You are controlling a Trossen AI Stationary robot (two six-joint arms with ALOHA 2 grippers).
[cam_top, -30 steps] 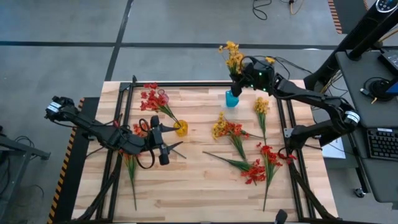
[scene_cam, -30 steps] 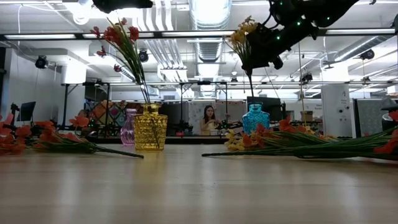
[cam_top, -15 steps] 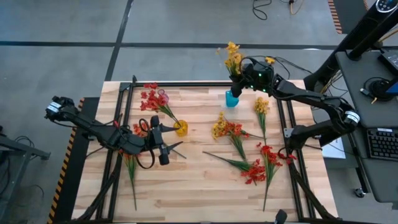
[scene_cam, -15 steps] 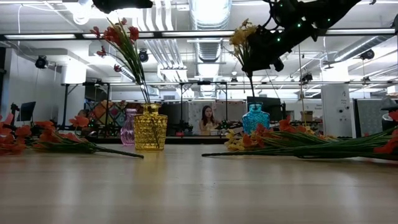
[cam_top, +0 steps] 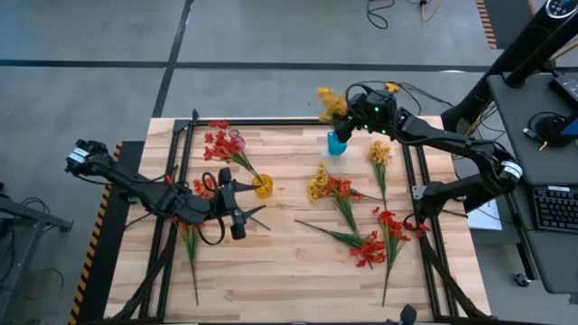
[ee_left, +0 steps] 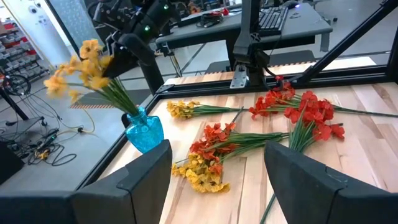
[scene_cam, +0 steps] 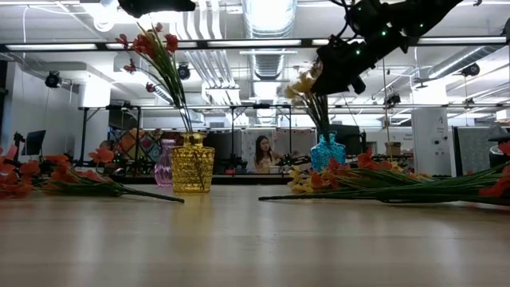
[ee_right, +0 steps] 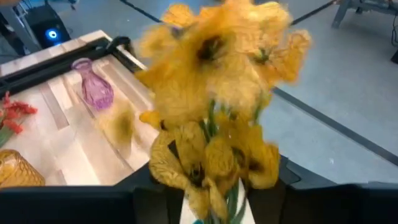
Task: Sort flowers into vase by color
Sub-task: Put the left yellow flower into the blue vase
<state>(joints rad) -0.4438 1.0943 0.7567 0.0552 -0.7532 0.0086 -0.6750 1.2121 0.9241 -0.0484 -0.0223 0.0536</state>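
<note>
Yellow sprig (cam_top: 330, 102) standing stem-down in the blue vase (cam_top: 336, 143) at the far side of the desk (cam_top: 289, 271), blossoms leaning out over the far edge. Right end effector (cam_top: 350, 110) just beside those blossoms, above the vase; fingers parted around the stem rather than pinching it, though the wrist view is too crowded with petals to tell about contact. Red sprigs (cam_top: 224, 144) already upright in the yellow vase (cam_top: 263, 187), a purple vase (scene_cam: 165, 164) close by. Loose on the boards: a mixed red and yellow bunch (cam_top: 330, 191) near the middle, one yellow sprig (cam_top: 380, 158) toward the right rail, red sprigs (cam_top: 379, 236) nearer the front, another red sprig (cam_top: 191, 236) by the left arm. Left end effector (cam_top: 244, 213) high over the desk beside the yellow vase, fingers spread wide, empty.
</note>
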